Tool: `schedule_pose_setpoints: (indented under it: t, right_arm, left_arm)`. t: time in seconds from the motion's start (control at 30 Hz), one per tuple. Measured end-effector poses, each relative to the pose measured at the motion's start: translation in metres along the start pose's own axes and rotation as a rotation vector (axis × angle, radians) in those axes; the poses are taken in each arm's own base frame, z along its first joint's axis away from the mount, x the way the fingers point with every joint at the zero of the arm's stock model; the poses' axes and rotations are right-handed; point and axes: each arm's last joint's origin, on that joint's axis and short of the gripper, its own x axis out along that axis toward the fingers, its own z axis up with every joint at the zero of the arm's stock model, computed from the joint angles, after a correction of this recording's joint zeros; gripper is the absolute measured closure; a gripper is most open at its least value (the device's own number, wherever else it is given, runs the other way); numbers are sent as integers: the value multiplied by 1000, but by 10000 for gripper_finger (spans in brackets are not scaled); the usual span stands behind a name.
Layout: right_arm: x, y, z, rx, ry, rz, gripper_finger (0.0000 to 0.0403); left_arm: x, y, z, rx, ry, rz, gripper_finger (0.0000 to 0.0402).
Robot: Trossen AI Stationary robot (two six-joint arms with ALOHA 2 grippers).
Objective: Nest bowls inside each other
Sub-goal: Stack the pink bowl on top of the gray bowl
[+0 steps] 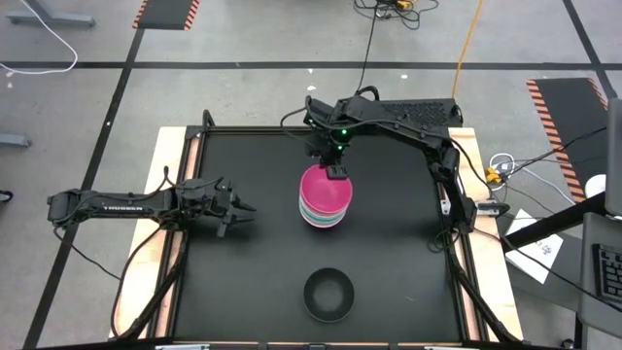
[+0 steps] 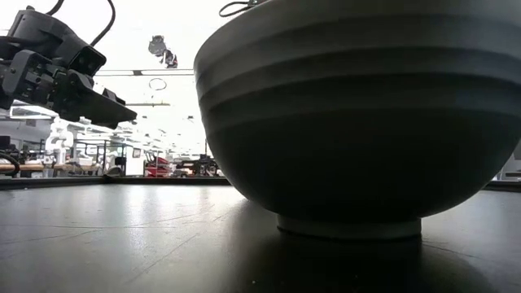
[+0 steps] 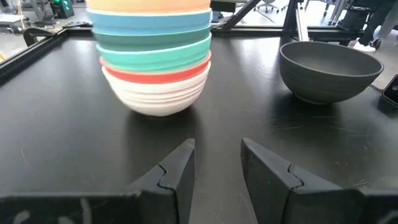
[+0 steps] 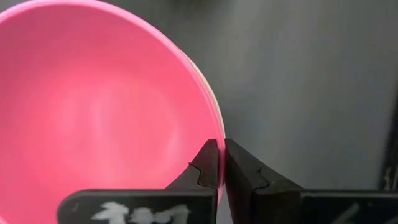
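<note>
Grey concrete floor (image 1: 253, 29), black floor tape lines (image 1: 292, 65), striped hazard mats (image 1: 167, 12)

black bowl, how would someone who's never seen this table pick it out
On the black table, look at the near edge, away from the stack of coloured bowls in the middle. The black bowl stands there alone and upright, the only bowl not nested in the stack.

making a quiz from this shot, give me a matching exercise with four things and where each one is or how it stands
Things:
1. magenta bowl
2. black bowl
3. white bowl
4. left gripper

States:
a. bottom of the stack
b. alone on the table, apart from the stack
c. top of the stack, right gripper shut on its rim
d. fingers apart, holding nothing, beside the stack

Pairs: 1-c, 2-b, 3-a, 4-d
</note>
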Motion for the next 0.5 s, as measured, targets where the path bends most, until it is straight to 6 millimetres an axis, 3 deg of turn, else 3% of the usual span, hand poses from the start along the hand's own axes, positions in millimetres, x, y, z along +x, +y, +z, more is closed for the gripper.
schedule_pose_setpoints:
  t: [0.5]
  right_arm:
    - [3, 8, -5, 12, 118, -33, 402]
  left_arm:
    - [0, 0, -1, -11, 13, -1, 270]
